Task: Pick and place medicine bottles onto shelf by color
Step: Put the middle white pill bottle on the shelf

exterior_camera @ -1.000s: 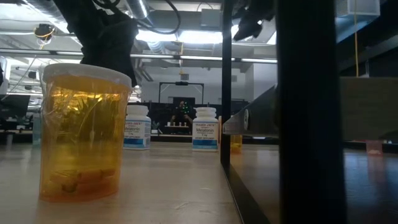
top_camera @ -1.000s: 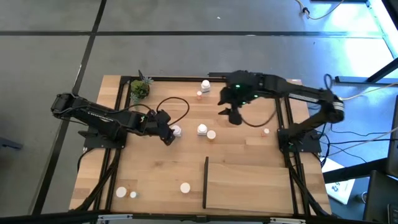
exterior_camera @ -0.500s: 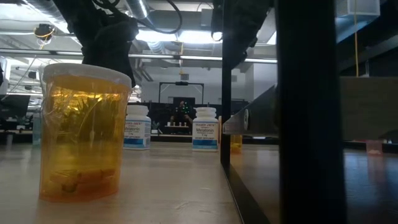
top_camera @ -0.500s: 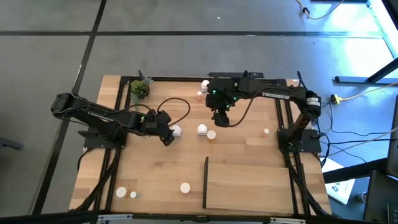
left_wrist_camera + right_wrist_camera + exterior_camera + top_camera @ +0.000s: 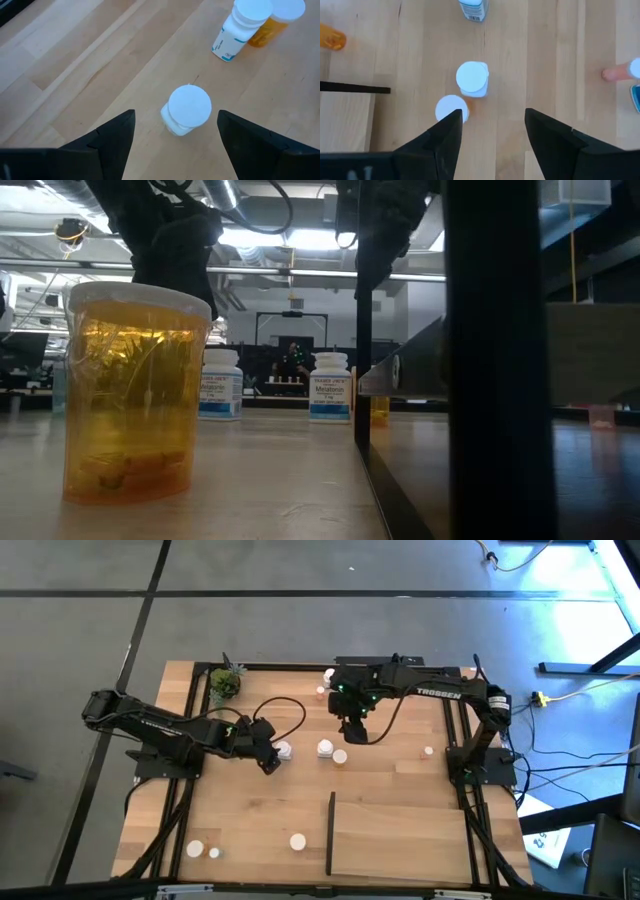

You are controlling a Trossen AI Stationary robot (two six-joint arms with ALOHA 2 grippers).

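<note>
Medicine bottles stand scattered on the wooden table. My left gripper point(image 5: 272, 758) is open at mid-table, left of centre. Its fingers hang above and just short of a white bottle point(image 5: 187, 110) without touching it. My right gripper point(image 5: 352, 728) hangs open above and just beyond a white bottle point(image 5: 471, 79) and an orange bottle with a white cap point(image 5: 451, 108). These two stand side by side on their bases. The shelf point(image 5: 400, 840), a light-wood panel with a black upright strip point(image 5: 330, 833), lies at the near right.
A small potted plant point(image 5: 225, 683) stands at the far left corner. More bottles stand at the far edge point(image 5: 330, 675), at the right point(image 5: 428, 751) and along the near left point(image 5: 195, 849). A large orange bottle point(image 5: 135, 390) fills the low view's left.
My right gripper has swung toward the table's left and come down, tipping more steeply downward, and now hangs over the pair of bottles at mid-table. Most of this move came early in the second.
</note>
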